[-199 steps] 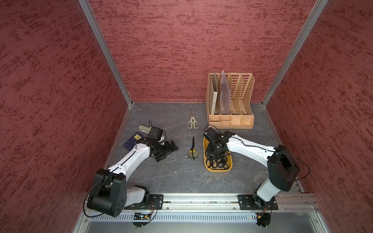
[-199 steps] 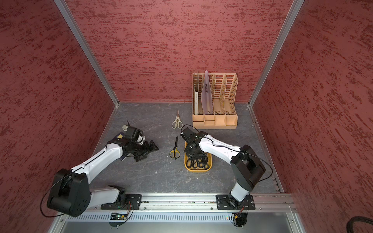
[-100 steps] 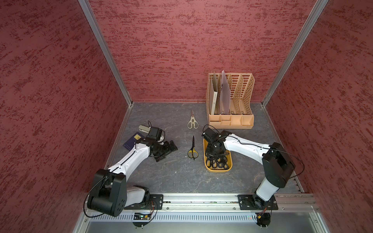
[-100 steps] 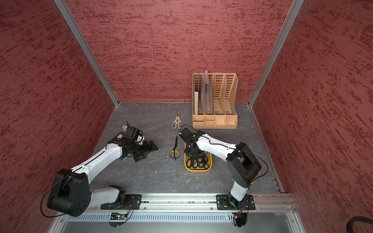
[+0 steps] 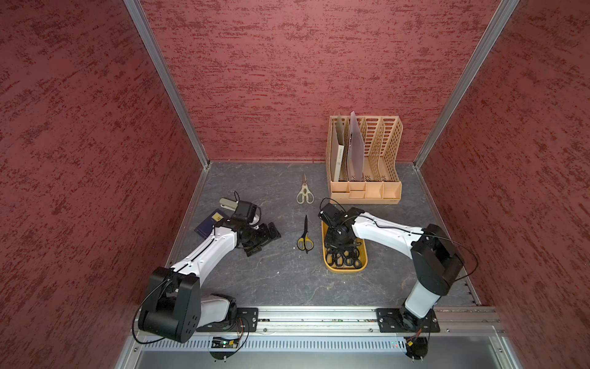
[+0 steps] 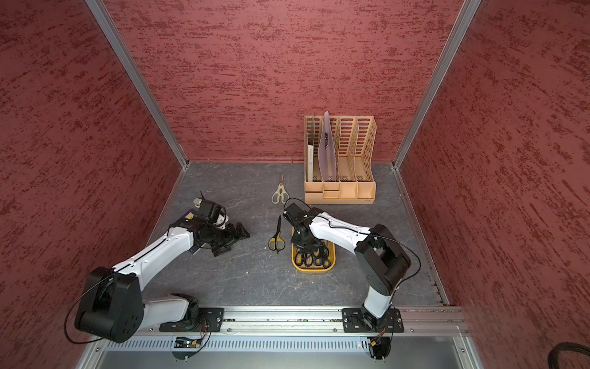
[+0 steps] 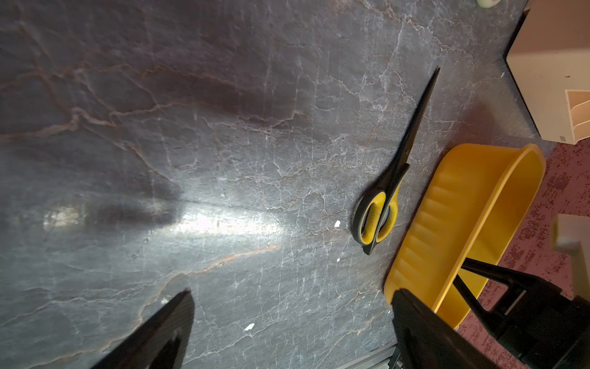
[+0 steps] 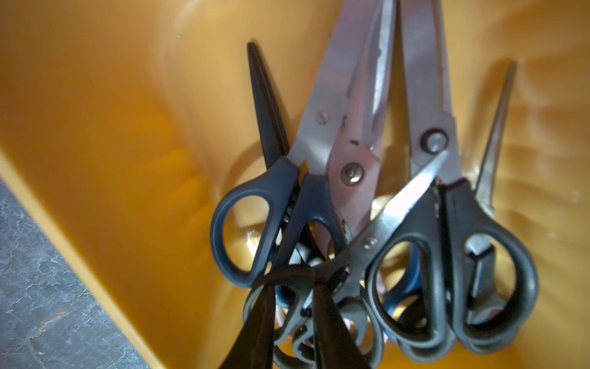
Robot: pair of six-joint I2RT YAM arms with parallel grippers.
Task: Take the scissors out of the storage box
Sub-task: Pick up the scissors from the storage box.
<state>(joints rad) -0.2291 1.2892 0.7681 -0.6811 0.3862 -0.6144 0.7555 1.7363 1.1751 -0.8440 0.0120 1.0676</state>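
You see the right gripper (image 8: pixel 295 297) jaws tighter than a second ago, closing on a handle loop of the black-handled steel scissors (image 8: pixel 424 223) | pile sits in the shallow yellow plastic storage box (image 8: pixel 121 166) | left gripper (image 7: pixel 292 294) jaws spread, idle | lift likely next.

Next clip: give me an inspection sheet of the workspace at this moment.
Surface: grey marbled table, scissors in the middle.
Job's things: yellow box holds a pile of scissors; a yellow-black pair and a cream pair lie out on the table.
Clutter: organizer, stapler, blue booklet.
Grippers: left gripper open over bare table; right gripper in the box, closing on a black handle.
Cables: black cable outside the cell; thin loops along both arms.
Surroundings: red walls, metal rail.
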